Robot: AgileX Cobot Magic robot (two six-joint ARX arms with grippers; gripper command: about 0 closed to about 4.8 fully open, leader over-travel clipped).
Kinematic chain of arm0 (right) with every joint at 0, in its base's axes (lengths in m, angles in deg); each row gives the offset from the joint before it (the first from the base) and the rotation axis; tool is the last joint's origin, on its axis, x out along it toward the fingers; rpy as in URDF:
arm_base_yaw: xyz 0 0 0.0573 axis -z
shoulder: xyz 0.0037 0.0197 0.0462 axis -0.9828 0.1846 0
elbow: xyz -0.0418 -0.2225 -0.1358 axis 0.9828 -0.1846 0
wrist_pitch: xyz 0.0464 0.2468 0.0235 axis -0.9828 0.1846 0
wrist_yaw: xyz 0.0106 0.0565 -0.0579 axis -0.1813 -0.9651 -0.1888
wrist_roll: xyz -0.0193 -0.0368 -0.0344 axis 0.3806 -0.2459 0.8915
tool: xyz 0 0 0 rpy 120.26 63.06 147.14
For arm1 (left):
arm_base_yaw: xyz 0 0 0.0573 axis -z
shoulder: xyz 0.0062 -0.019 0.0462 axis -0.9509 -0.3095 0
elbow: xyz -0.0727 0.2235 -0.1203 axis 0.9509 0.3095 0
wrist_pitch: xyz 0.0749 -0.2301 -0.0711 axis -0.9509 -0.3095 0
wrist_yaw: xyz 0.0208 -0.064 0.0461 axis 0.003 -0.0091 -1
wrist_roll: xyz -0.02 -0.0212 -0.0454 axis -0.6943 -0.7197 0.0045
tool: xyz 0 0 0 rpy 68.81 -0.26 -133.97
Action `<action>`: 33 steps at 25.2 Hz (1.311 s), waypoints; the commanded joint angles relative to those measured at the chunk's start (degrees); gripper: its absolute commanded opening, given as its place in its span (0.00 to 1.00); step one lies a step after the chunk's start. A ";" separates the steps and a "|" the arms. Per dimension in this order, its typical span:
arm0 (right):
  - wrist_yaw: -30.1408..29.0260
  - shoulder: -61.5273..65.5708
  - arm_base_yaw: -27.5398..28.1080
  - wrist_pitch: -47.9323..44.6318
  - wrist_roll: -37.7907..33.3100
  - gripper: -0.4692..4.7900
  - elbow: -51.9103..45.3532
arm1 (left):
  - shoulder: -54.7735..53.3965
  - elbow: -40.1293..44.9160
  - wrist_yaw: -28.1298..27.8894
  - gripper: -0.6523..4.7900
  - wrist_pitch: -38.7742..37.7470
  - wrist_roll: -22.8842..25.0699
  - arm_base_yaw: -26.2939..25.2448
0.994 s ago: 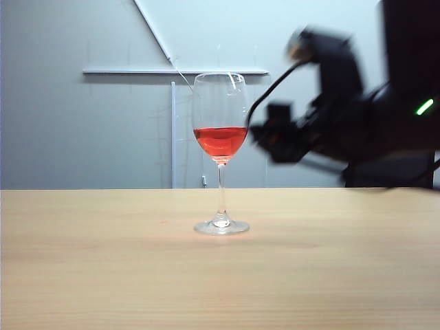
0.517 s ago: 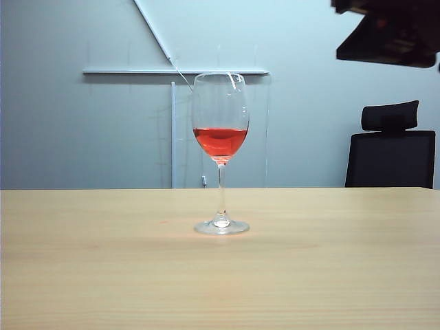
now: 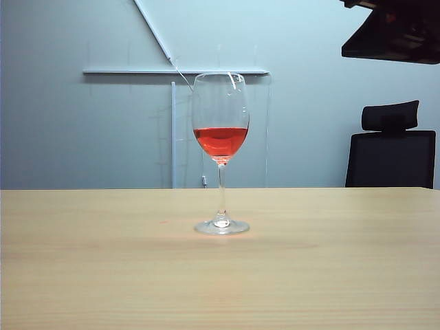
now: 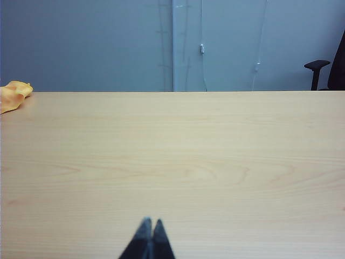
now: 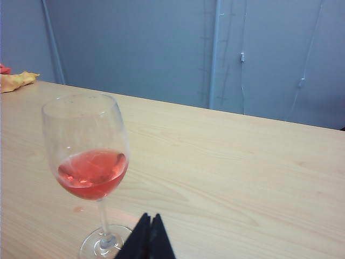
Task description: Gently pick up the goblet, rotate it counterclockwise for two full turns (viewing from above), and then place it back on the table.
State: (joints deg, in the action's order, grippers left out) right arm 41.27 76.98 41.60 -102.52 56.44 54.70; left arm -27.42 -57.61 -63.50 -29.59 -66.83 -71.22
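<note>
Left gripper (image 4: pixel 149 233) low over bare table (image 4: pixel 172 140), its two tips pressed together, nothing held; goblet absent from that wrist view, so this arm sits well apart from it. Goblet (image 3: pixel 221 152) upright mid-table in the exterior view, foot flat on the wood, red liquid level in the bowl, untouched. Right gripper (image 5: pixel 149 229) raised above and just beside the glass, jaws closed on nothing; only dark arm housing (image 3: pixel 395 31) shows at upper right in the exterior view. Risks, as judged: closed tips descending would strike the rim or bowl and tip it; thin stem and high liquid make it top-heavy, so an off-centre or abrupt grasp could spill it.
</note>
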 commanded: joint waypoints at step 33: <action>-18.75 -46.05 42.66 29.88 -7.50 0.09 -15.30 | -0.02 -0.15 0.22 0.11 0.68 0.02 -0.04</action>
State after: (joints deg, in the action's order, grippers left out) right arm 20.61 31.01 84.66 -71.75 49.10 39.66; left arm -27.42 -57.61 -63.50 -29.61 -66.83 -71.24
